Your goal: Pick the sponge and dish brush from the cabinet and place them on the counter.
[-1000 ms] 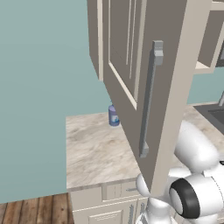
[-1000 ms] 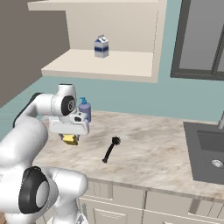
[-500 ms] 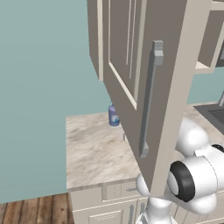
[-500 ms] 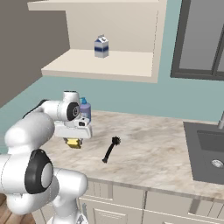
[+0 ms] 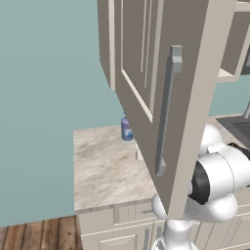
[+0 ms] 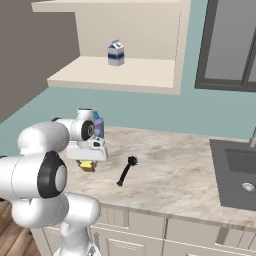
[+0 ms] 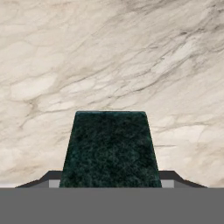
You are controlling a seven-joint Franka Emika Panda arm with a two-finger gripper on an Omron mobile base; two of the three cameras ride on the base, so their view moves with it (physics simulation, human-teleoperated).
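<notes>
Cabinet (image 5: 161, 83) door hangs open across my left base view, its grey bar handle (image 5: 166, 110) upright; on the open wall shelf (image 6: 115, 75) in my right base view I see a milk carton (image 6: 116, 53) at about 12 o'clock from my arm. Below, the marbled surface (image 6: 170, 175) carries the blue soap bottle (image 6: 98, 127) by the wall. My hand (image 6: 87, 165) hangs low over the surface, pinching the sponge (image 7: 109, 148), dark green top toward the hand camera, yellow underneath. The dish brush (image 6: 126, 170) lies flat on the surface at 3 o'clock of the hand, near but apart.
</notes>
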